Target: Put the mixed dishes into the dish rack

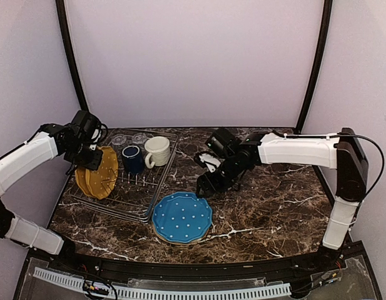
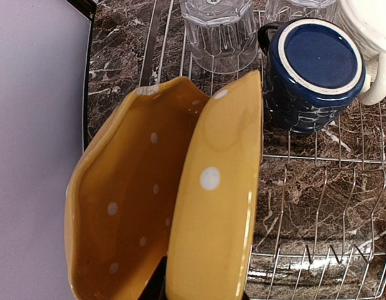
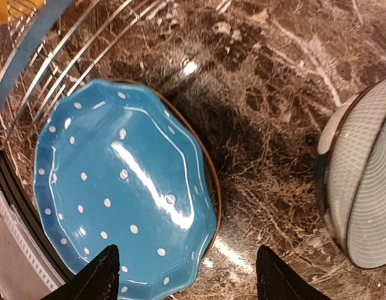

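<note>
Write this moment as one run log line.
left gripper: opening around yellow plate, upright in dish rack | right gripper: open, above blue plate

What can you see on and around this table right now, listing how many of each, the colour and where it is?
Dish rack: one, silver wire, left half of the table.
Yellow dotted plates: two, upright at the rack's left end.
Navy mug: one, upside down in the rack.
Cream mug: one, in the rack, right of the navy mug.
Glass tumblers: two, clear, at the rack's far edge.
Blue dotted plate: one, flat on the table by the rack's near right corner.
Plate beneath it: one, only a brownish rim shows.
Bowl: one, pale, on the table right of the blue plate.
Table: one, dark marble.
Left hand: opening around one yellow plate.
Right hand: open, above the blue plate's edge.
</note>
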